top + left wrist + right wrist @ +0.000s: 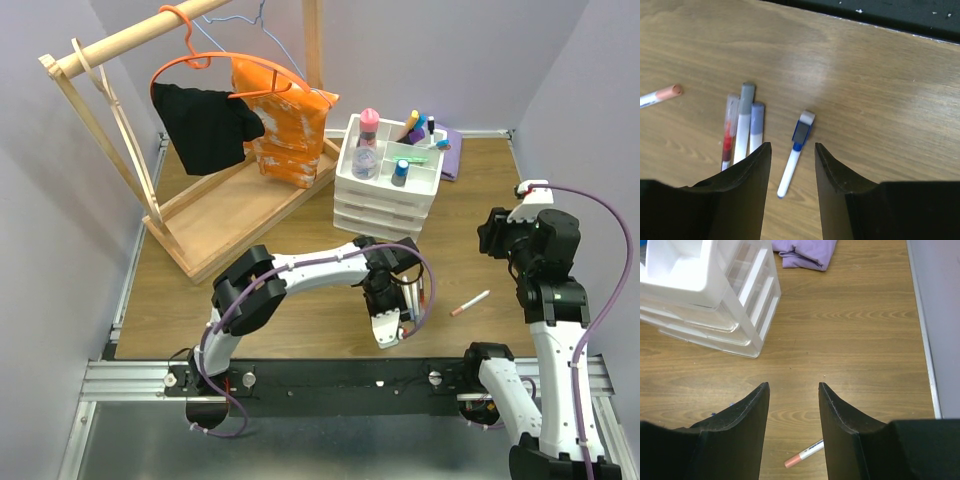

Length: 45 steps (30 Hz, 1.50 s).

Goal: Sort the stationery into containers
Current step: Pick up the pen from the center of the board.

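My left gripper (792,146) fills the bottom of its wrist view. Its two dark fingers stand partly apart, with nothing clamped between them. Under the gap, on the wooden table (875,75), lies a white pen with a blue cap (796,152). It runs roughly along the line of the fingers, capped end away from me. It is thinner than the gap and, as far as I can see, touches neither finger.

Just to one side of it three more pens lie side by side: a red pen with a clear cap (729,140), a grey-capped pen (745,120) and a lilac-capped pen (757,125). Their near ends are hidden behind one finger. An orange-capped pen (662,94) lies apart from them at the edge of that view.

My right gripper (793,386) is also partly open and holds nothing. It hangs above bare wood, and the orange-capped pen shows low between its fingers, partly hidden by one of them.

The white drawer organiser (385,205) stands toward the far side of the table, well apart from both grippers. Its divided top tray (425,178) holds a pink-capped bottle (368,140), a blue-capped bottle (400,172) and a few highlighters (415,125) in a back compartment. A purple cloth (805,252) lies beside it.
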Each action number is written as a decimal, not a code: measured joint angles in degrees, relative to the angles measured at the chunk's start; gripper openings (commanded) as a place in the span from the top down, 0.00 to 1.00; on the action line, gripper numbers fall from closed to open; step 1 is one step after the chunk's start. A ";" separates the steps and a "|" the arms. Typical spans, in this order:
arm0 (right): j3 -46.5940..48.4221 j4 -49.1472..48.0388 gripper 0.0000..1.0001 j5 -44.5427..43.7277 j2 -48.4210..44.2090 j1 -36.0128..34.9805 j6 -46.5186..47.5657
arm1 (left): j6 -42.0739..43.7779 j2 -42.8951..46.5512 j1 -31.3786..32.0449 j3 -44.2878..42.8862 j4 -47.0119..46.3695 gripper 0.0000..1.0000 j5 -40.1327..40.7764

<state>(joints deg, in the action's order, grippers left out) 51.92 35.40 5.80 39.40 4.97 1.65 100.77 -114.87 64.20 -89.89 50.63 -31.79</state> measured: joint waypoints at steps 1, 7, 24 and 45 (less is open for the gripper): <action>0.11 0.31 0.48 0.20 -0.09 0.00 0.26 | 0.42 -0.74 0.28 -0.48 0.44 0.52 0.33; 0.79 0.87 0.48 1.14 0.79 0.00 1.42 | 1.88 -4.07 1.07 -2.58 2.40 0.53 1.88; 1.75 0.85 0.48 1.60 2.32 0.00 2.80 | 4.26 -15.41 1.07 -17.22 12.39 0.85 4.63; 4.22 1.16 0.49 1.60 2.78 0.00 3.50 | -24.09 1.03 -5.62 -33.94 17.05 1.00 -6.54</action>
<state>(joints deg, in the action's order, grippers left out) 56.14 36.56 7.40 42.17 4.97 5.15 76.69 -113.84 58.59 -123.83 67.68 -38.33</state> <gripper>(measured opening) 0.515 0.189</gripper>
